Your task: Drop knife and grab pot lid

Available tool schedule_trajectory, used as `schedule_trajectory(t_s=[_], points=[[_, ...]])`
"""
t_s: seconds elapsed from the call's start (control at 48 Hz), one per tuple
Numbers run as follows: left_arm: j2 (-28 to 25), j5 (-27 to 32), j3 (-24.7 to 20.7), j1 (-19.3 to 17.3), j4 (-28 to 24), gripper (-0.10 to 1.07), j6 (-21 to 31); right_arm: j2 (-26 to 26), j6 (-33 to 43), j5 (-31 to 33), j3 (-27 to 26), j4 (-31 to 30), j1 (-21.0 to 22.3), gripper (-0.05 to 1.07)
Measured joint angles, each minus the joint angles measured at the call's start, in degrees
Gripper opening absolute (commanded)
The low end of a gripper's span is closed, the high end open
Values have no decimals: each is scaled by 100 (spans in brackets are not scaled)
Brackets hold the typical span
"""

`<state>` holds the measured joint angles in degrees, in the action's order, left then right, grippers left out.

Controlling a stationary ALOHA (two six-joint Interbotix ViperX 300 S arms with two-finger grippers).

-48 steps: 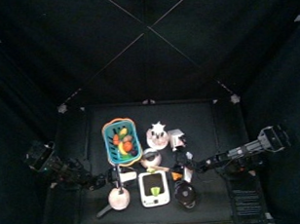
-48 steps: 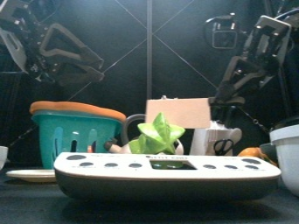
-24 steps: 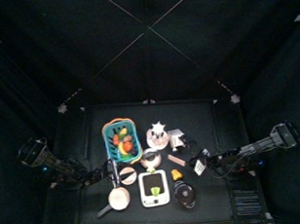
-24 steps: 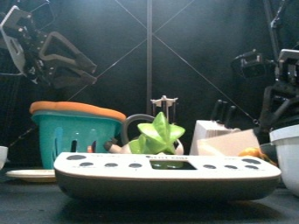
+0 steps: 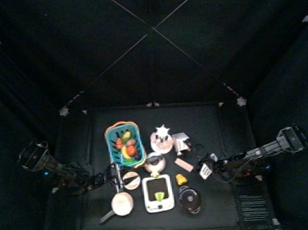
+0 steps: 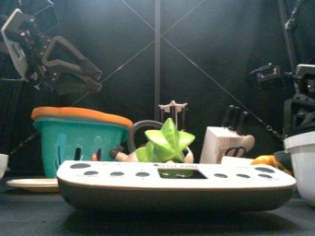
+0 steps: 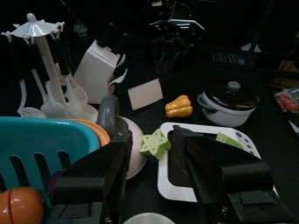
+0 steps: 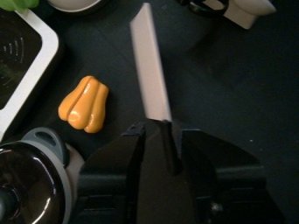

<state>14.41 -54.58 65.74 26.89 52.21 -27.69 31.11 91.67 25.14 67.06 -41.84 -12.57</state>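
The knife [image 8: 149,66], with its pale flat blade, points away from my right gripper [image 8: 163,131], and its handle end is hidden under the gripper. Its blade [image 7: 146,92] leans low over the table beside a small orange toy [image 8: 84,103]. In the top view the right gripper [image 5: 205,169] is right of the knife [image 5: 185,165]. The pot lid [image 7: 228,92], dark with a knob, sits on a pale pot [image 5: 191,199] near the front right. My left gripper [image 7: 163,188] hangs open and empty over the basket and tray on the left.
A teal basket [image 5: 121,143] of toy food stands at the back left. A white utensil rack [image 7: 47,52] and a white knife block [image 7: 100,57] are behind the middle. The white tray [image 5: 156,194] and a cream pan [image 5: 121,203] lie in front.
The right arm drew back to the right and came down with the knife, whose blade now sits low by the orange toy. The left arm stayed put.
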Motion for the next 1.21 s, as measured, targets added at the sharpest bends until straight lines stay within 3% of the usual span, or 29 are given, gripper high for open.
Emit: schedule_trajectory(t_s=[0.5, 0.792, 1.208], points=[[0, 9, 0, -35, 0, 80, 0, 0, -9, 105, -44, -149, -114, 80], [-9, 149, -9, -62, 9, 80, 0, -193, 0, 79, -571, -158, -861, 80], [0, 264, 0, -70, 0, 80, 0, -1028, 0, 97, -1600, -79, -2074, 79]])
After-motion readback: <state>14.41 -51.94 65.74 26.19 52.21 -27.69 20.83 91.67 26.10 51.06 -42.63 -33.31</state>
